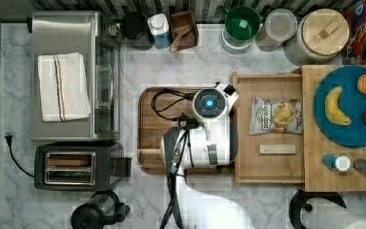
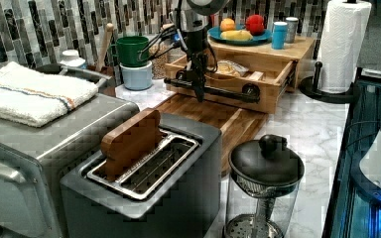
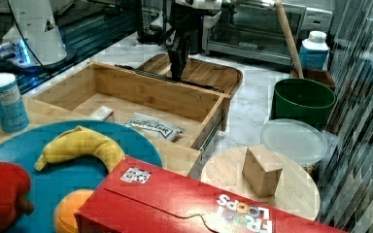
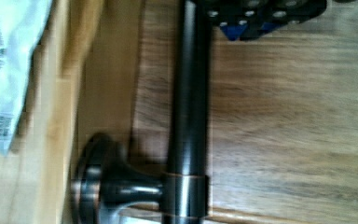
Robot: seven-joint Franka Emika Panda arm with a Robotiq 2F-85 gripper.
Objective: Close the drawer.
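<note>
While the drawer [image 2: 228, 82] sticks far out from under the wooden top [image 2: 258, 47], nothing is done yet. The gripper [image 2: 198, 84] sits at its black handle [image 2: 213, 89]; the jaws are closed. The whole push is left.

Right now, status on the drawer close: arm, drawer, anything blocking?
Gripper down at the long black bar handle, jaws closed. Shallow light-wood drawer open, white snack bag and small wooden block inside, lying flat. Nothing seen blocking.
</note>
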